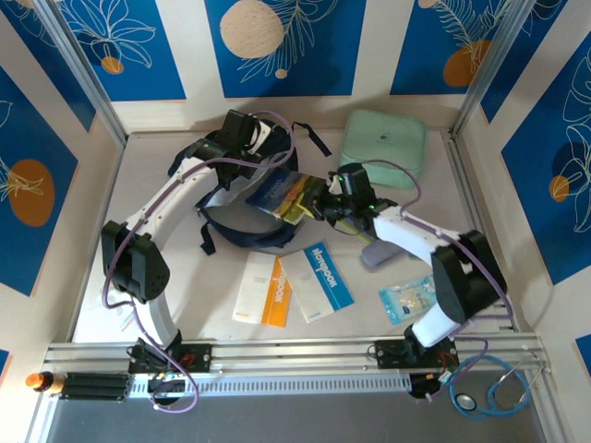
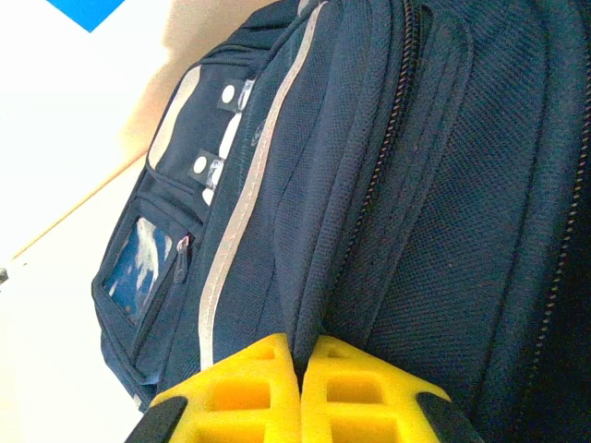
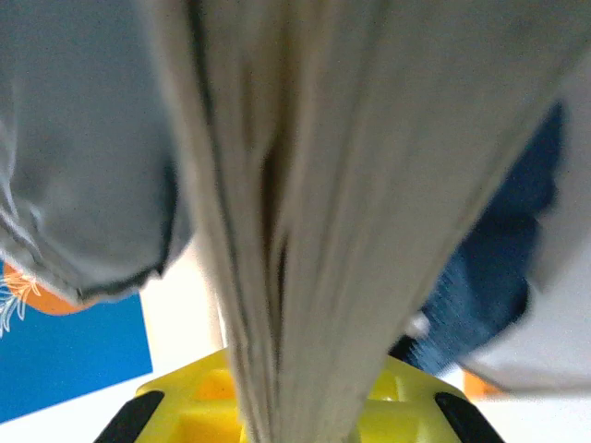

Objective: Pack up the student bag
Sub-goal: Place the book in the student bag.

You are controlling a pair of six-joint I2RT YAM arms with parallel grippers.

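Two end effectors (image 2: 298, 355) (image 3: 277, 411) — bag (image 2: 443, 185) seemingly between

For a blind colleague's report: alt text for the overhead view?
Two arms pack a navy backpack: the left gripper pinches its fabric while the right gripper holds a blue book at its opening. Two notebooks, a packet and a mint-green case lie nearby.

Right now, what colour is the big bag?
The bag is dark navy with a pale stripe; left wrist view shows it best.
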